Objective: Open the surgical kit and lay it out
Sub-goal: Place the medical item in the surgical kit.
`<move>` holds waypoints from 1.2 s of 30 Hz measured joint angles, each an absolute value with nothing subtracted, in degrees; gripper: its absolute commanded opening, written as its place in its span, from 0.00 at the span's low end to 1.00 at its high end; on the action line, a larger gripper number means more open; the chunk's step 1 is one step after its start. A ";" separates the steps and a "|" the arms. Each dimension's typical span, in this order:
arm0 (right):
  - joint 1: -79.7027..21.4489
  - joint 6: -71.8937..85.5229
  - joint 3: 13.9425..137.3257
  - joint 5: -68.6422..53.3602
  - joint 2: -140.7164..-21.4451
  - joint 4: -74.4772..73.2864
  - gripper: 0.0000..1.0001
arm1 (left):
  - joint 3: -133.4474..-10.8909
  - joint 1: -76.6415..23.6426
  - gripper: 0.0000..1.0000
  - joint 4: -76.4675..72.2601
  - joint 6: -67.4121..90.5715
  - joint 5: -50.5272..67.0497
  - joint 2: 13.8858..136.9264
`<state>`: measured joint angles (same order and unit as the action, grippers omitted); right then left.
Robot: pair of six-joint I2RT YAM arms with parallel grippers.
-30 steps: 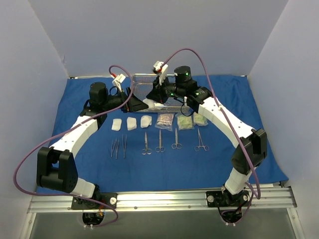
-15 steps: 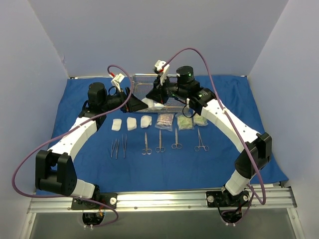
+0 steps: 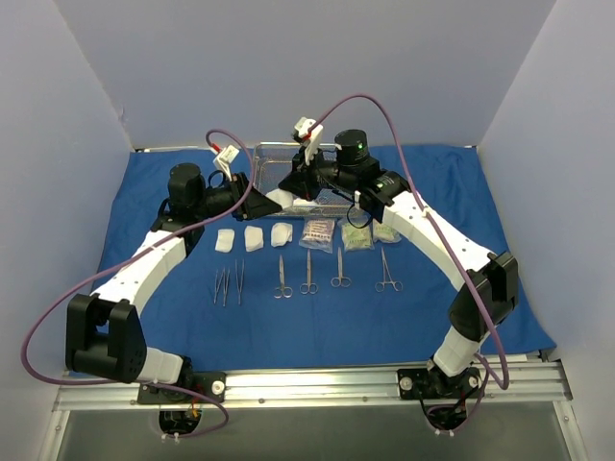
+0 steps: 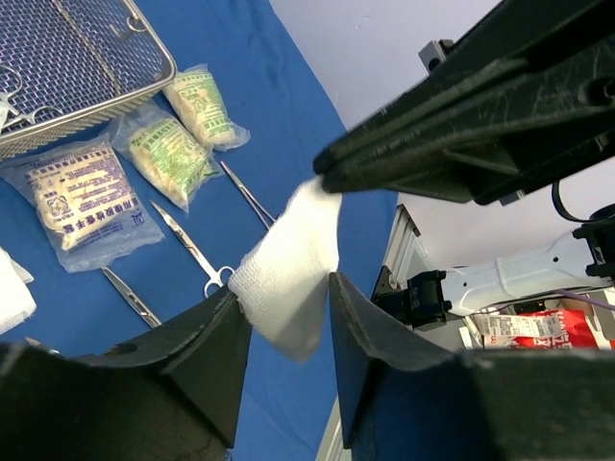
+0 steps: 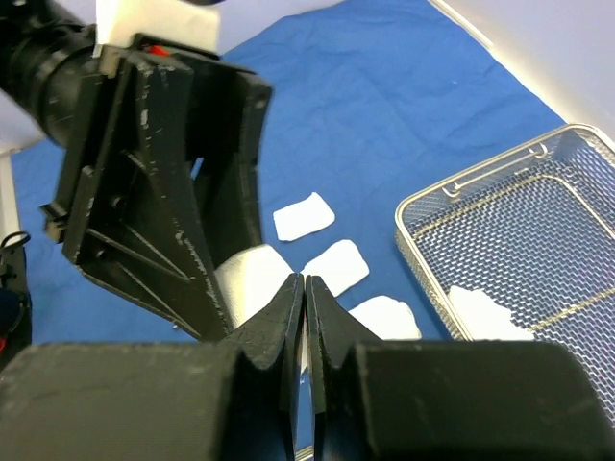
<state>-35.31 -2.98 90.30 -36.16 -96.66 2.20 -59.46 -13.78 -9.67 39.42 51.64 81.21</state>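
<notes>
The soft white gauze pad hangs in the air just off the near left corner of the rectangular steel wire-mesh tray. Its long axis runs down from my right hand, pinched shut on its top corner, into my left hand, whose fingers are closing on its two sides. I judge the left hand better placed to take it.

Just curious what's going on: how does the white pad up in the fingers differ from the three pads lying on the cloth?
The held pad hangs in the air by one corner, pinched in the right fingers; the three pads lie flat on the cloth. The held pad is tilted; the three pads sit in a row. All are white gauze.
</notes>
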 measured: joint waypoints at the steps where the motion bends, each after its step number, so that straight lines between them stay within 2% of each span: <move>1: -35.31 -2.98 90.30 -35.88 -96.66 2.17 0.00 | -59.13 -13.78 0.42 -9.58 39.35 51.53 80.86; 5: -35.29 -3.05 90.30 -34.68 -96.66 2.11 0.00 | -58.39 -13.78 0.35 -8.73 38.74 50.70 79.13; 8: -35.29 -3.33 90.28 -34.26 -96.68 1.85 0.00 | -57.91 -13.78 0.18 -8.12 38.37 49.52 77.73; 11: -35.29 -3.92 90.28 -34.28 -96.84 1.65 0.00 | -57.58 -13.78 0.08 -7.77 38.19 48.23 77.03; 12: -35.31 -4.16 90.28 -34.28 -96.97 1.54 0.02 | -57.56 -13.78 0.03 -7.55 38.15 47.83 76.95; 14: -35.31 -4.51 90.28 -34.28 -97.34 1.39 0.08 | -57.52 -13.78 0.02 -7.51 38.11 47.20 76.95; 16: -35.33 -4.49 90.28 -34.28 -97.73 0.99 0.31 | -57.21 -13.78 0.02 -7.49 38.11 46.61 76.93; 20: -35.35 -4.51 90.30 -33.15 -98.43 0.95 0.58 | -55.72 -13.78 0.02 -7.14 38.30 43.81 76.38; 21: -35.35 -4.21 90.30 -32.10 -98.48 0.99 0.87 | -55.20 -13.76 0.02 -6.96 38.46 43.03 75.96; 22: -35.35 -3.42 90.30 -30.74 -98.48 1.04 1.00 | -54.35 -13.69 0.02 -6.70 38.83 41.56 75.37; 27: -35.31 -0.23 89.80 -21.41 -98.21 2.33 1.00 | -49.08 -10.90 0.02 -4.43 43.27 32.49 71.79; 32: -34.06 3.95 83.85 -10.09 -94.28 3.66 1.00 | -41.52 -2.70 0.02 -3.16 49.76 23.66 70.96; 36: -31.29 6.57 78.94 -5.98 -90.15 3.99 1.00 | -39.64 0.67 0.02 0.05 52.36 15.88 71.31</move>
